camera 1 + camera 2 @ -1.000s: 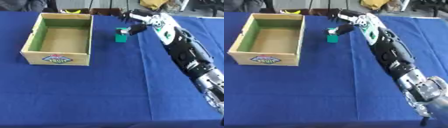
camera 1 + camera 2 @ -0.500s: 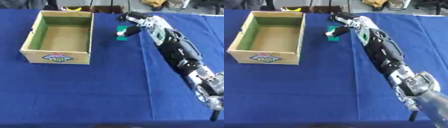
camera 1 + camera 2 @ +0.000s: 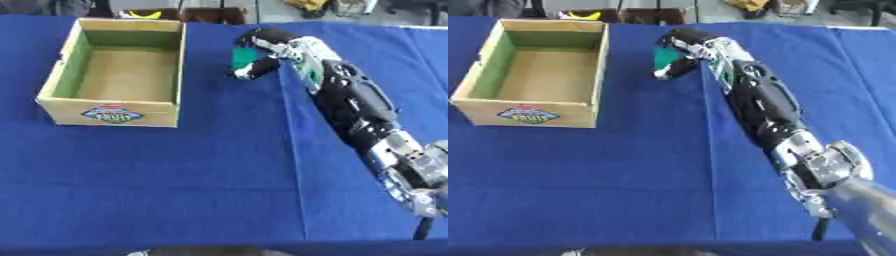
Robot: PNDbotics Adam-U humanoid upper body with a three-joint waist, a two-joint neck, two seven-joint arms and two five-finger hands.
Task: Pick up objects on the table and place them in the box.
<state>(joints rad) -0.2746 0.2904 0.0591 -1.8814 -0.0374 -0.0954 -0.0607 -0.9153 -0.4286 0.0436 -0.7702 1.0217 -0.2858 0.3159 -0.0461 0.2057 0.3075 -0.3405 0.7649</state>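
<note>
Right now the right robot hand [image 3: 261, 56] has its fingers curled around a small green object [image 3: 242, 56] at twelve o'clock on the blue tabletop [image 3: 201, 170], just beside the open cardboard box [image 3: 114, 106] at ten o'clock.

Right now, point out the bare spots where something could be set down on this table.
The blue tablecloth is bare across the whole near half, below the cardboard box. The box's inside floor is bare too. So is the cloth between the box and the right hand, which is curled on the green object.
</note>
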